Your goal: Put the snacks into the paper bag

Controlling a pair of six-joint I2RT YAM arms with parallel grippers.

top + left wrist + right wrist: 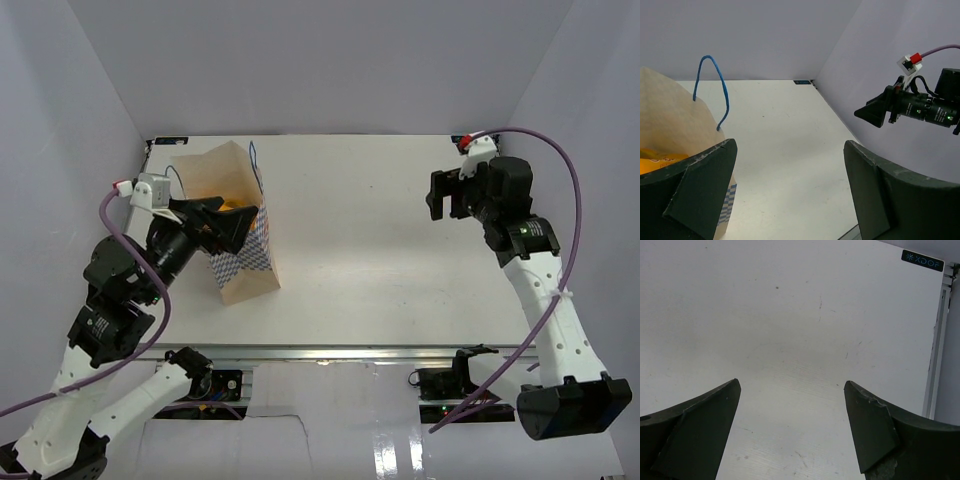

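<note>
Left gripper (232, 222), jaws spread and empty, hangs at the tan kraft paper bag's (248, 265) mouth. Inside lies a puffy orange packet (655, 161), likely light and crinkly, best pinched by its seam. Right gripper (446, 195), well apart from the bag, gapes empty too.

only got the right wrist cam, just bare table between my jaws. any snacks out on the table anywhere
observer: none that I can see. In the top view, the table shows no loose packets.
operator: ok wheres the bag
observer: the paper bag stands on the left side of the table with its mouth open upward.
operator: anything in it
observer: yes, the left wrist view shows an orange packet inside it.
</note>
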